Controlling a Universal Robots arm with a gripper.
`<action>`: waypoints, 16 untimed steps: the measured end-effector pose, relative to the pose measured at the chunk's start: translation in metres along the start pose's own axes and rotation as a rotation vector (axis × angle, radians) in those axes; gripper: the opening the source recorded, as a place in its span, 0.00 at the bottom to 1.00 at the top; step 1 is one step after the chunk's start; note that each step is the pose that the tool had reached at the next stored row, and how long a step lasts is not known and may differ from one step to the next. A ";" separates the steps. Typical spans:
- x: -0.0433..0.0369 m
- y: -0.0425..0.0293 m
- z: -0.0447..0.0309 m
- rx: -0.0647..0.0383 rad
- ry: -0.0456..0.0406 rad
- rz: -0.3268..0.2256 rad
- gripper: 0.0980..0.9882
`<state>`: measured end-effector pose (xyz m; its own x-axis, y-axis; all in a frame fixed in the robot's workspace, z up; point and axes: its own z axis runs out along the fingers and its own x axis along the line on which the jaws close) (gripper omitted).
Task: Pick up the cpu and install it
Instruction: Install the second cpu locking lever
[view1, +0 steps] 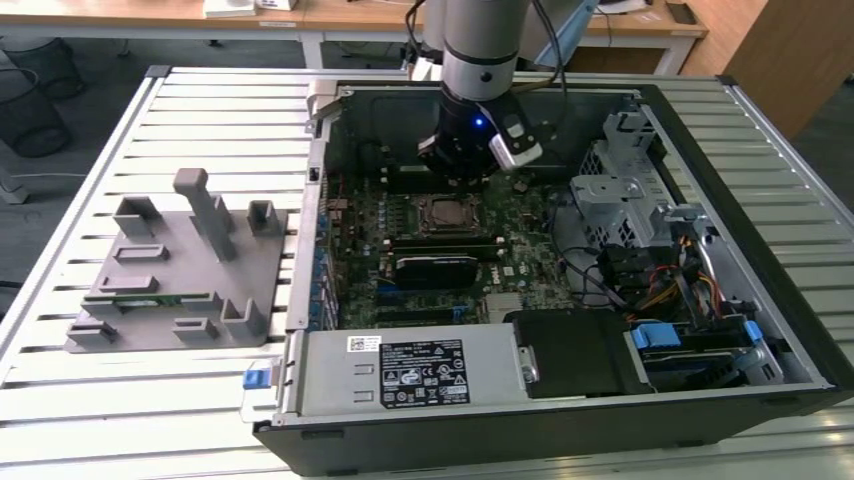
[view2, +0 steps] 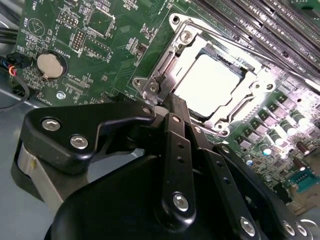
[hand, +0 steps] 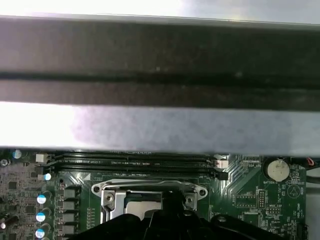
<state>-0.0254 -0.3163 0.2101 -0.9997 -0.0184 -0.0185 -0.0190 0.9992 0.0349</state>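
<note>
The computer case (view1: 747, 300) lies open; the gripper (view1: 461, 172) hangs just above the socket (view1: 443, 212), at the motherboard's twelve o'clock. The cpu (view2: 210, 84) lies seated in the socket frame. Jaw state: shut, holding nothing. Any seating should stay square and gentle. The second wrist view reveals the chip's bright lid; the exterior view shows the grey fixture (view1: 174, 270) outside.

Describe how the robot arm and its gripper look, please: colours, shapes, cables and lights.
In the exterior view, the arm is a thick silver-grey cylinder with a small blue light near the wrist and cables running down beside it. The gripper is black. In the second wrist view, its black linkage bars carry round silver screws, and a silver metal band shows at the base.
</note>
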 end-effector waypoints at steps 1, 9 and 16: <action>0.0000 0.0001 -0.0013 0.000 0.0000 0.000 0.01; -0.0004 0.0007 -0.0212 0.000 0.0000 0.000 0.01; -0.0004 -0.0057 -0.0237 -0.002 0.0000 0.000 0.01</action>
<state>-0.0253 -0.3228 0.2336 -0.9997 -0.0184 -0.0186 -0.0191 0.9991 0.0373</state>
